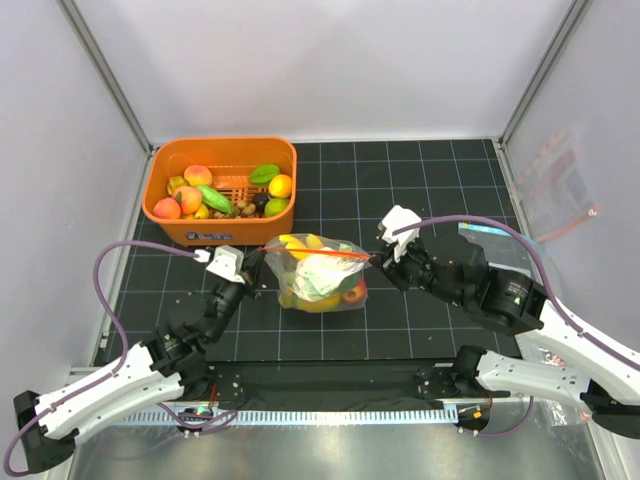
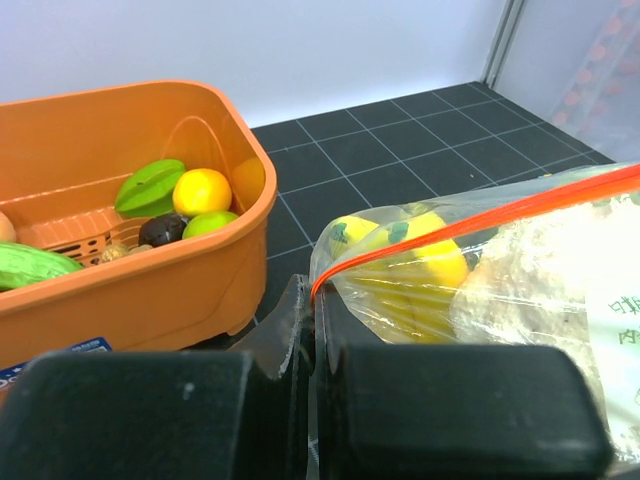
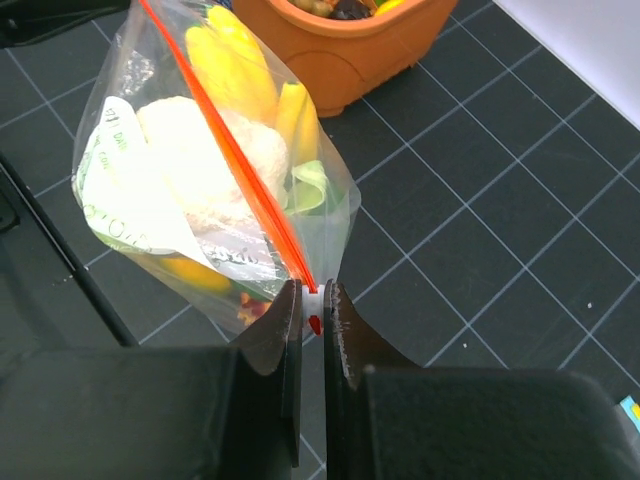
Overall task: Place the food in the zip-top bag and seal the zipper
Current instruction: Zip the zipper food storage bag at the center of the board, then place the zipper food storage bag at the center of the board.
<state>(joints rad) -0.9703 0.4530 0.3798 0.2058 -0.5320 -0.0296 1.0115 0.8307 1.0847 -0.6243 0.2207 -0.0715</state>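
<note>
orange basket (image 1: 180,228) | back-left on grid mat (image 1: 400,170) | flat bag (image 1: 478,230) | right

The left claw (image 1: 256,278) and right claw (image 1: 377,260) pinch the ends of the zip-top bag (image 1: 318,278), blocking both its sides. An orange basket (image 1: 222,229) crowds its far-left corner. Bare worktop (image 1: 420,190) lies open behind-right and in front.

From the left wrist, the zip-top bag (image 2: 500,290) runs off the frame at 3 o'clock, and the orange basket (image 2: 150,290) at 9 o'clock. From the right wrist, the zipper (image 3: 225,145) ends hidden between the right claw (image 3: 313,310) tips. A white label (image 3: 118,195) masks whatever lies behind it, and its print is too small to read.
</note>
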